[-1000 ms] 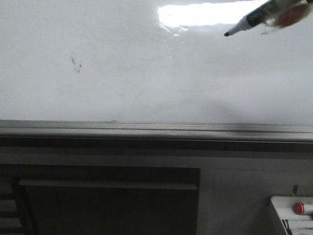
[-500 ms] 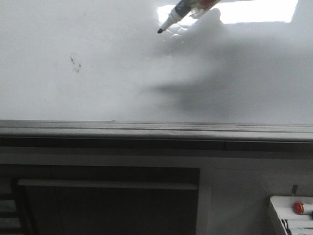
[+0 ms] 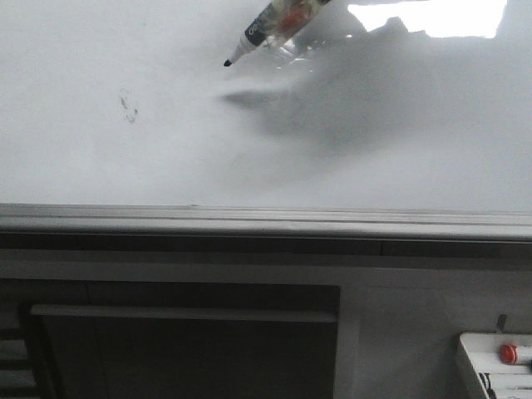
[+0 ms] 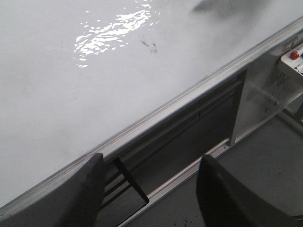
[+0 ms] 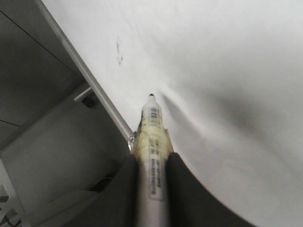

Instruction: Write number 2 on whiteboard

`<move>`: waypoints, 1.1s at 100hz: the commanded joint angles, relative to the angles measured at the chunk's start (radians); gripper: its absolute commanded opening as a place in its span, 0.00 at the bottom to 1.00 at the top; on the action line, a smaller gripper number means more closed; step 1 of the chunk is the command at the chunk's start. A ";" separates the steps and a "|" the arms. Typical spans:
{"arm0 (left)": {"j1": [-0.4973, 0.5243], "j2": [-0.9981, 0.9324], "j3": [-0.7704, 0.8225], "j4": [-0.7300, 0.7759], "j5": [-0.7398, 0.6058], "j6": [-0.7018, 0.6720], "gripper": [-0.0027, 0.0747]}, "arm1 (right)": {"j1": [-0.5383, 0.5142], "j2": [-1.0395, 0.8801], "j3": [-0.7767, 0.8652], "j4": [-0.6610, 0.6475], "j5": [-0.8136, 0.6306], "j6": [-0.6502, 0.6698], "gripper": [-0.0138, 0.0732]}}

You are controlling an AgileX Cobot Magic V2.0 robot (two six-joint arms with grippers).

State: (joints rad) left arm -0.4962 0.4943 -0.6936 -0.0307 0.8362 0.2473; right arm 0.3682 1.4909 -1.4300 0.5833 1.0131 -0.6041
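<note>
Right gripper (image 5: pixel 151 177): jaws clamped on marker (image 5: pixel 152 142), seen only in right wrist view; front view shows its tip above whiteboard (image 3: pixel 125 166), right of smudge (image 3: pixel 128 108). Left gripper (image 4: pixel 149 189): jaws wide, empty. Board glossy, grey-edged; no digit drawn

glossy white whiteboard (image 3: pixel 166 158) — grey-edged, faint dark smudge (image 3: pixel 129 108)

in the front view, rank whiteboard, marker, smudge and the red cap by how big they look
1. whiteboard, largest by far.
2. marker, only partly in frame and nearer the camera, so its rank is loose.
3 and 4. smudge and red cap look alike; not ranked.
</note>
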 commanded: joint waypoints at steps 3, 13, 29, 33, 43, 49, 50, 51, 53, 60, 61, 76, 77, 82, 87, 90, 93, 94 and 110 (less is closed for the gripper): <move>0.004 0.009 -0.025 -0.003 -0.078 -0.010 0.54 | -0.005 -0.029 -0.035 0.014 -0.063 -0.014 0.16; 0.004 0.009 -0.025 -0.003 -0.078 -0.010 0.54 | -0.019 -0.020 -0.035 0.014 -0.056 -0.014 0.16; 0.004 0.009 -0.025 -0.003 -0.086 -0.010 0.54 | -0.026 0.004 -0.035 0.009 -0.049 -0.014 0.16; 0.004 0.009 -0.025 -0.003 -0.086 -0.010 0.54 | -0.026 0.008 -0.035 0.005 -0.057 -0.014 0.16; 0.004 0.009 -0.025 -0.003 -0.086 -0.010 0.54 | -0.033 0.008 -0.035 -0.022 -0.076 -0.006 0.16; 0.004 0.009 -0.025 -0.003 -0.086 -0.010 0.54 | -0.046 0.006 -0.035 -0.037 -0.076 0.012 0.16; 0.004 0.009 -0.025 -0.003 -0.086 -0.010 0.54 | -0.051 0.005 -0.035 -0.037 -0.076 0.013 0.16; 0.004 0.009 -0.025 -0.003 -0.086 -0.010 0.54 | -0.054 0.005 -0.035 -0.037 -0.073 0.015 0.16; 0.004 0.009 -0.025 -0.001 -0.086 -0.010 0.54 | -0.064 0.002 -0.035 -0.037 -0.069 0.017 0.16; 0.004 0.009 -0.025 0.001 -0.086 -0.010 0.54 | -0.095 -0.020 -0.035 -0.037 -0.049 0.034 0.16; 0.004 0.009 -0.025 0.001 -0.086 -0.010 0.54 | -0.099 -0.024 -0.035 -0.037 -0.040 0.034 0.16; 0.004 0.009 -0.025 0.001 -0.086 -0.010 0.54 | -0.107 -0.054 0.007 -0.035 0.048 0.032 0.16; 0.004 0.009 -0.025 0.001 -0.086 -0.010 0.54 | -0.107 -0.054 0.016 -0.032 0.047 0.032 0.16; 0.004 0.009 -0.025 0.001 -0.088 -0.010 0.54 | -0.087 -0.054 0.053 -0.029 0.026 0.032 0.16; 0.004 0.009 -0.025 0.001 -0.088 -0.010 0.54 | -0.065 -0.050 0.091 -0.029 -0.016 0.032 0.16; 0.004 0.009 -0.025 0.001 -0.088 -0.010 0.54 | -0.050 -0.045 0.105 -0.029 -0.043 0.032 0.16; 0.004 0.009 -0.025 0.001 -0.088 -0.010 0.54 | -0.035 -0.041 0.122 -0.029 -0.066 0.032 0.16; 0.004 0.009 -0.025 0.001 -0.088 -0.010 0.54 | -0.028 -0.038 0.126 -0.029 -0.076 0.032 0.16; 0.004 0.009 -0.025 0.001 -0.091 -0.010 0.54 | 0.030 -0.004 0.128 -0.029 -0.161 0.032 0.16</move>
State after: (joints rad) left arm -0.4962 0.4943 -0.6936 -0.0280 0.8245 0.2473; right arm 0.3809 1.5035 -1.2794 0.5384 0.9632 -0.5732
